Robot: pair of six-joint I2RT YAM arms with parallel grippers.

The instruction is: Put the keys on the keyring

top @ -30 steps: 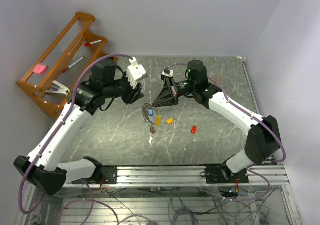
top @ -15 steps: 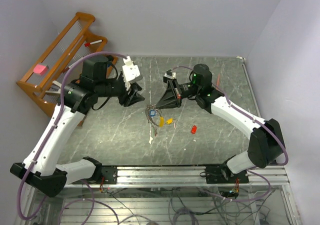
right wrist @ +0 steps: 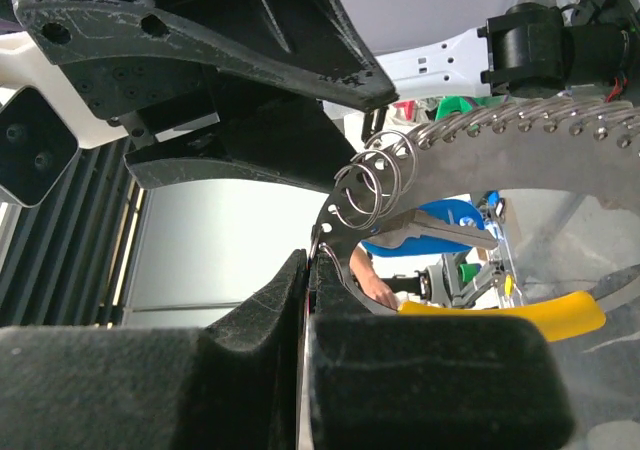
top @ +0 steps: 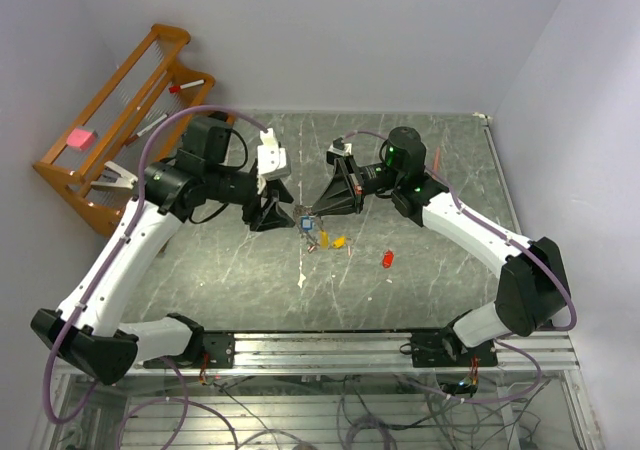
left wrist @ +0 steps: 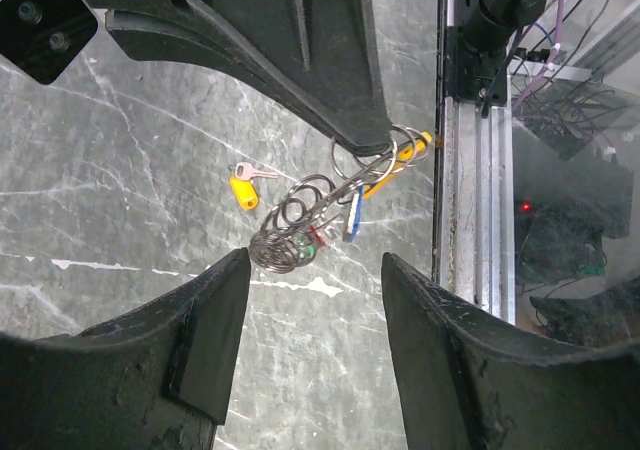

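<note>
My right gripper (top: 317,211) is shut on the keyring (top: 306,224), a bunch of silvery wire loops held well above the table. In the left wrist view the keyring (left wrist: 330,205) hangs from the right fingers (left wrist: 340,100) with a blue key (left wrist: 354,213), a green and red tag (left wrist: 308,252) and the yellow curved piece (left wrist: 405,160). My left gripper (top: 276,212) is open and empty, just left of the ring (left wrist: 315,315). The right wrist view shows the shut jaws (right wrist: 308,265) pinching the ring (right wrist: 370,182). A yellow key (top: 338,241) and a red key (top: 387,259) lie on the table.
A wooden rack (top: 120,120) with markers and a pink note stands at the back left. White scraps (top: 302,280) lie near the front. A thin orange-red pencil (top: 437,160) lies at the back right. The metal rail (top: 400,345) runs along the near edge.
My left gripper has swung down and right, closer to the keyring. The right gripper still holds the ring, and the hanging keys now sit higher and more bunched.
</note>
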